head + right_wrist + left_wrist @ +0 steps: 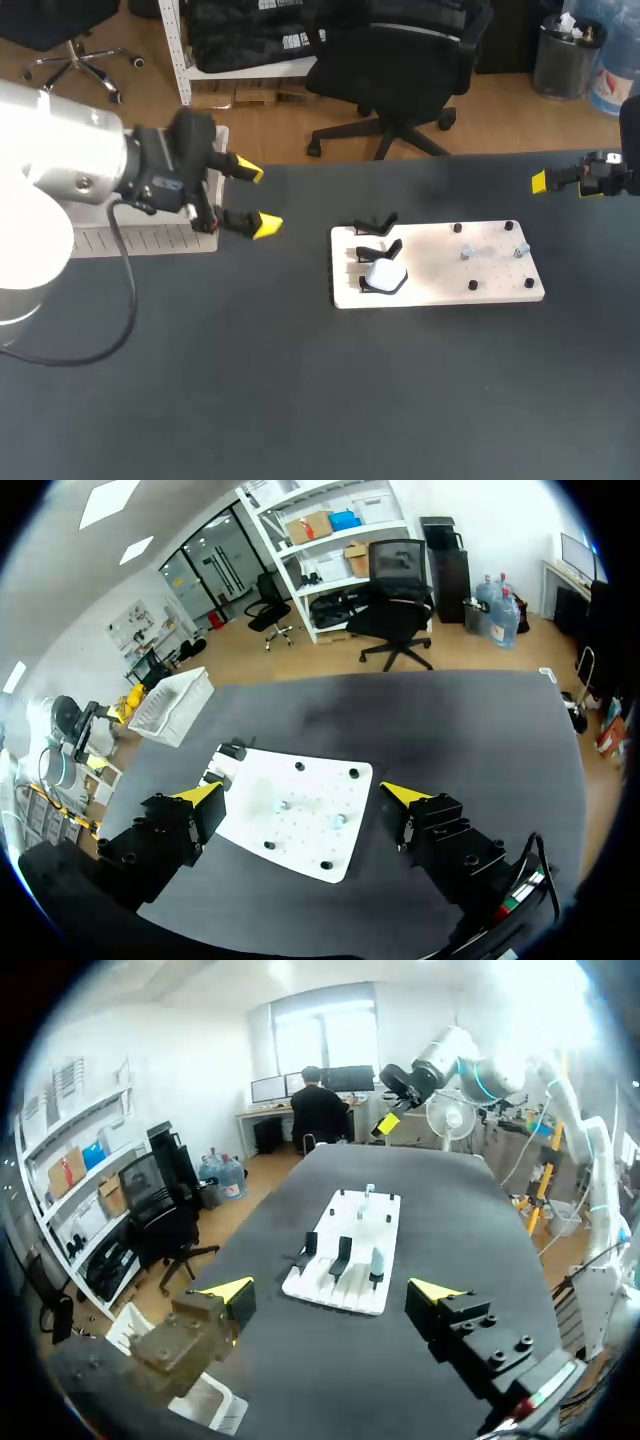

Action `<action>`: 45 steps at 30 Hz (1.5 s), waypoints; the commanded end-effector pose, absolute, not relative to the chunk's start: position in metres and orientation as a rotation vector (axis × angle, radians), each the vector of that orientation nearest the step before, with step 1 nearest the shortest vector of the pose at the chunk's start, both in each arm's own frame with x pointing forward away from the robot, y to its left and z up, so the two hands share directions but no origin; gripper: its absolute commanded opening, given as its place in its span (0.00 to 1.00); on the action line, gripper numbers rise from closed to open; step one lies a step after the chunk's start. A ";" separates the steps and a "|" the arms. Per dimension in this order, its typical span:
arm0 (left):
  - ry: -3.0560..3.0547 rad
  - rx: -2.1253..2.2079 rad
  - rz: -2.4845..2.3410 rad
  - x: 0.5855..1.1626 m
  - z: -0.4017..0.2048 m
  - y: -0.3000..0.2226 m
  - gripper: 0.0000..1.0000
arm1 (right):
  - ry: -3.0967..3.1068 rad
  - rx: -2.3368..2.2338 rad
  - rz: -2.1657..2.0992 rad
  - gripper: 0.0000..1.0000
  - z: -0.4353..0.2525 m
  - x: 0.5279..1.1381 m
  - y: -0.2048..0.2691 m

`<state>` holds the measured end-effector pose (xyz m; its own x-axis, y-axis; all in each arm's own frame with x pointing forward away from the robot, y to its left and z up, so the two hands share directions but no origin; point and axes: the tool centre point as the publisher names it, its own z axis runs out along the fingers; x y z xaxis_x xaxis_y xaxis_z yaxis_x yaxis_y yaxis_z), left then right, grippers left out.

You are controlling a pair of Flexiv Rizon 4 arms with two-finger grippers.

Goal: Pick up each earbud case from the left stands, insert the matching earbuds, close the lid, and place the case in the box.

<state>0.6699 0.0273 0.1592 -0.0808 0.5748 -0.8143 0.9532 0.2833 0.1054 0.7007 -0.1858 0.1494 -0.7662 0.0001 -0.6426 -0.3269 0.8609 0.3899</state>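
Both left gripper (257,198) and right gripper (300,792) gape wide; white case (384,275) rests on stand (363,285).

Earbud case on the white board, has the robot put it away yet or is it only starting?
Only starting, it seems. Done: nothing I can see; the earbud case sits on its stand on the board. In hand: nothing; the left gripper and right gripper are open and empty, off the board. Left: lifting the case, adding the earbuds, closing it, placing it in the box.

open tabletop (300,400) surrounds the white board (440,288); black stands (376,224) crowd its left end.
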 end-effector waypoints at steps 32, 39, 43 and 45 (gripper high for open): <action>1.603 1.502 -0.857 0.670 0.073 -0.052 0.98 | 2.372 -0.237 0.649 1.00 0.150 0.701 -0.186; 1.568 1.523 -0.862 0.666 0.059 -0.070 0.92 | 2.372 -0.237 0.649 1.00 0.150 0.701 -0.186; 1.550 1.544 -0.876 0.663 0.053 -0.078 0.90 | 2.372 -0.237 0.649 1.00 0.150 0.701 -0.186; 1.564 1.552 -0.893 0.665 0.048 -0.082 0.88 | 2.372 -0.237 0.649 1.00 0.150 0.701 -0.186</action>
